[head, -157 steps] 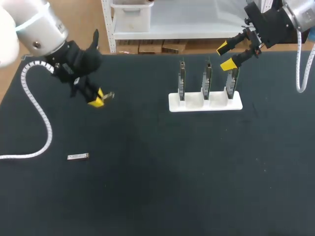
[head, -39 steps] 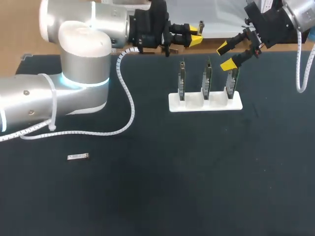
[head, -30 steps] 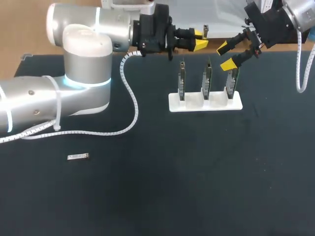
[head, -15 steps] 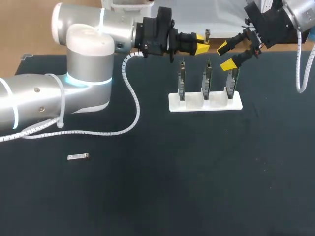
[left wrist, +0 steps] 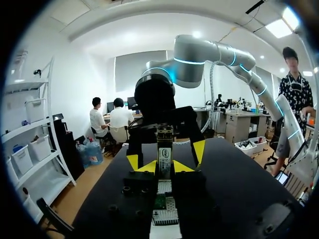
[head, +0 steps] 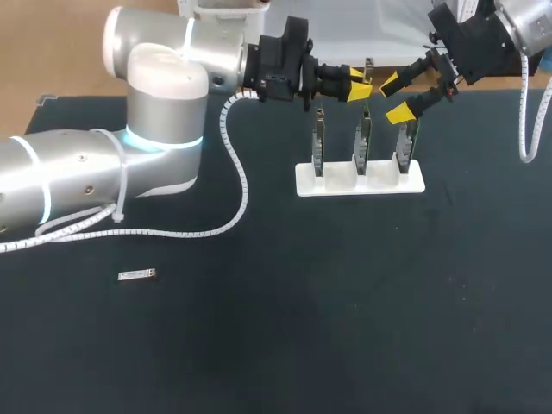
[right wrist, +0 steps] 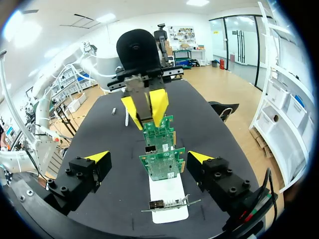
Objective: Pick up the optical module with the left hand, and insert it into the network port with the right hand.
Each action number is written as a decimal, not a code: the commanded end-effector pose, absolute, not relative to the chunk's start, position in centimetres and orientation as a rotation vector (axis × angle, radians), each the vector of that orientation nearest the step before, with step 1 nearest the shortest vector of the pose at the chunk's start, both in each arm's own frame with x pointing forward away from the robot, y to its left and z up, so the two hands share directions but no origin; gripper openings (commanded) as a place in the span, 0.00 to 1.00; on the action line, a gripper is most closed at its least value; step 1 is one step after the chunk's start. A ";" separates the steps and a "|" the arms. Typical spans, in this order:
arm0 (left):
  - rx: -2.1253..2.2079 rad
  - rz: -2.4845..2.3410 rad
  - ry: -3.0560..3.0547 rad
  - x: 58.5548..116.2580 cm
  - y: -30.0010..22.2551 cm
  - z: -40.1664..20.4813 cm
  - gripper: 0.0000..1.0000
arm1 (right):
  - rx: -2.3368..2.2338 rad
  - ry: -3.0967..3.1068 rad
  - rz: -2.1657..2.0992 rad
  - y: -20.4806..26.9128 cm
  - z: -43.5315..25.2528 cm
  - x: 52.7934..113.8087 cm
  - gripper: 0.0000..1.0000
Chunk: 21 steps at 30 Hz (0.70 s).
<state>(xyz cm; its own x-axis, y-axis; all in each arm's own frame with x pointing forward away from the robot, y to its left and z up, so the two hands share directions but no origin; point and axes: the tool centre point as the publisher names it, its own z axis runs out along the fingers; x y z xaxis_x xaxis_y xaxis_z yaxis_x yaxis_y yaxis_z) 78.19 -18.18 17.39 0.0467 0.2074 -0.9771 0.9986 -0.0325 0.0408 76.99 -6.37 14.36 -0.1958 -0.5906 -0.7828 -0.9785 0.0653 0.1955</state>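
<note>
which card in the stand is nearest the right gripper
The rightmost card in the stand; the right gripper hovers at its top, away from the others.

Dark worktable under even light

The table (head: 285, 345) is topped with a matte black surface by which nearly the whole head view is filled. Its far edge is seen running straight across, with the far left corner exposed. Faint pale specks are scattered over the surface, and only soft shadows are cast on it.

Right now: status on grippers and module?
Left gripper shut on optical module, above the card rack. Right gripper open, facing it, apart. Nothing between them; second module lies on table.
</note>
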 end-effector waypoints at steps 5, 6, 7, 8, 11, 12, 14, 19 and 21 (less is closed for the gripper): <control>1.381 -1.082 1.339 77.9 -18.3 17.3 0.00 | -1.556 1.839 0.989 -6.4 14.4 76.9 1.00; 1.381 -1.082 1.340 77.8 -18.3 17.3 0.00 | -1.556 1.839 0.989 -6.4 14.4 76.9 1.00; 1.377 -1.085 1.344 77.7 -18.4 17.2 0.00 | -1.556 1.839 0.989 -6.4 14.4 76.9 1.00; 1.375 -1.088 1.345 77.6 -18.5 17.2 0.00 | -1.556 1.839 0.989 -6.4 14.4 76.9 1.00; 1.356 -1.106 1.352 77.1 -18.7 16.9 0.00 | -1.556 1.839 0.989 -6.4 14.4 76.9 1.00; 1.349 -1.111 1.353 77.0 -18.8 16.9 0.00 | -1.556 1.839 0.989 -6.4 14.4 76.9 1.00; 1.340 -1.111 1.360 76.8 -18.6 16.8 0.00 | -1.556 1.839 0.989 -6.4 14.4 76.9 1.00; 1.342 -1.103 1.368 76.9 -18.3 16.7 0.00 | -1.556 1.839 0.989 -6.4 14.4 76.9 1.00; 1.344 -1.107 1.372 76.9 -18.3 16.6 0.00 | -1.556 1.839 0.989 -6.4 14.4 76.9 1.00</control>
<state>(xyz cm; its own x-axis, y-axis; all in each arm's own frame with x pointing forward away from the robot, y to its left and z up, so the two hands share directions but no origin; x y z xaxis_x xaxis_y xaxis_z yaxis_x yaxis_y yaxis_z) 77.31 -18.49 16.62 -0.0123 0.2026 -0.9792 0.9999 0.0028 -0.0120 76.99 -6.37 14.36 -0.1958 -0.5906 -0.7828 -0.9785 0.0653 0.1955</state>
